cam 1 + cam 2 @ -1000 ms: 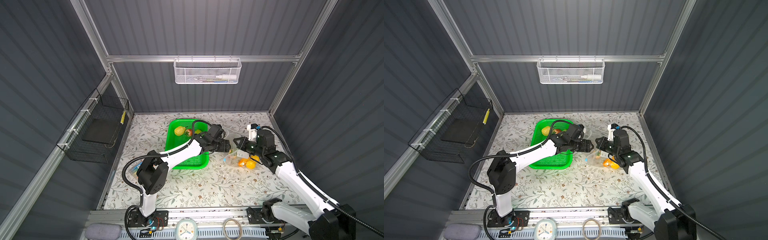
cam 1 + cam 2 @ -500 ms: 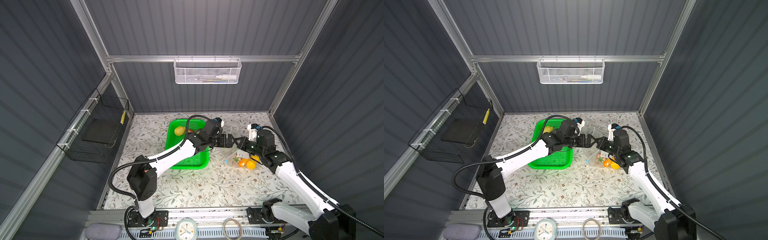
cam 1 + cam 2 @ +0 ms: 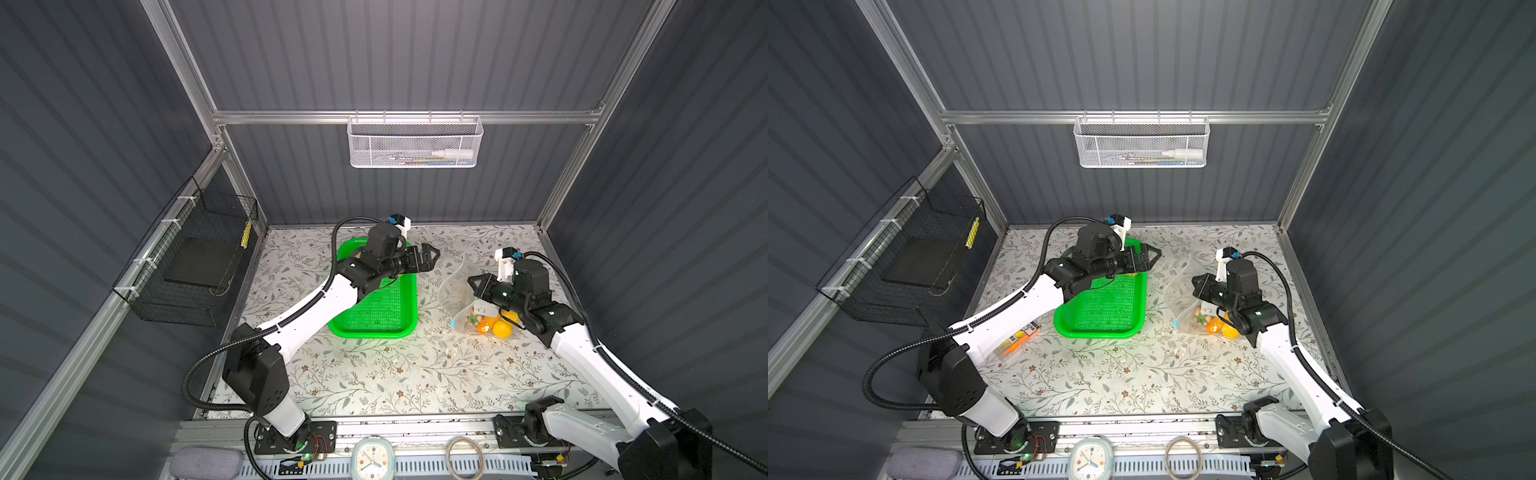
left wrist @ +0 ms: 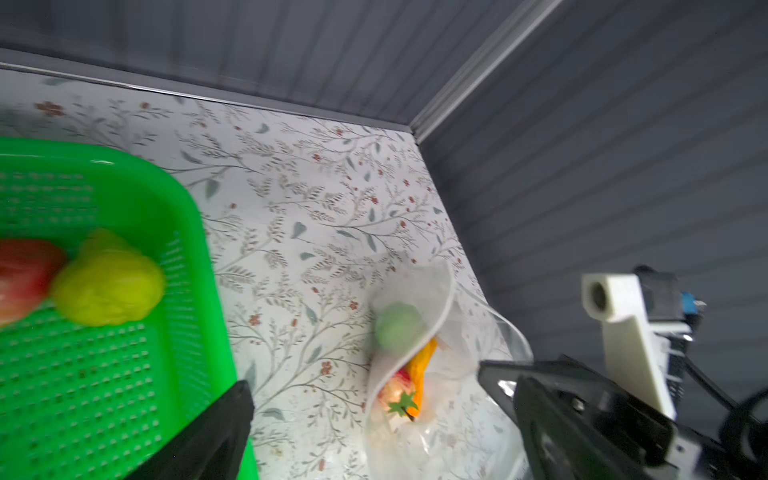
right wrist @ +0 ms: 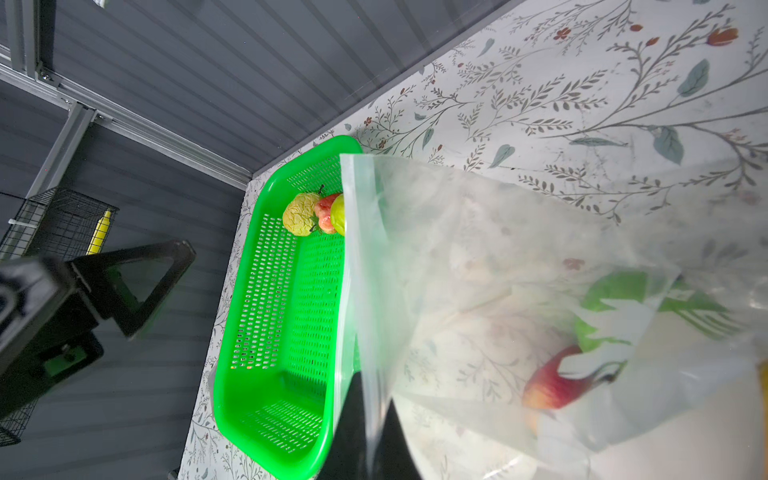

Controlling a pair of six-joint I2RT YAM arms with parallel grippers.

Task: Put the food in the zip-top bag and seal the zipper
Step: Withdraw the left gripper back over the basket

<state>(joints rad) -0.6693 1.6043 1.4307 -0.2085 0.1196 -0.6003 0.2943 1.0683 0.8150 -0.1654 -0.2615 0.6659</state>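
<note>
Hovering near basket (image 3: 374, 331), left fingers (image 3: 430, 250) spread

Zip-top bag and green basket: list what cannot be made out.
Remaining food in the green basket: mostly covered by the left arm in both top views; blurred in the left wrist view.
Piece count inside the zip-top bag: veiled by cloudy plastic and its white label in the right wrist view.
Zipper slider: too small in a top view.
</note>
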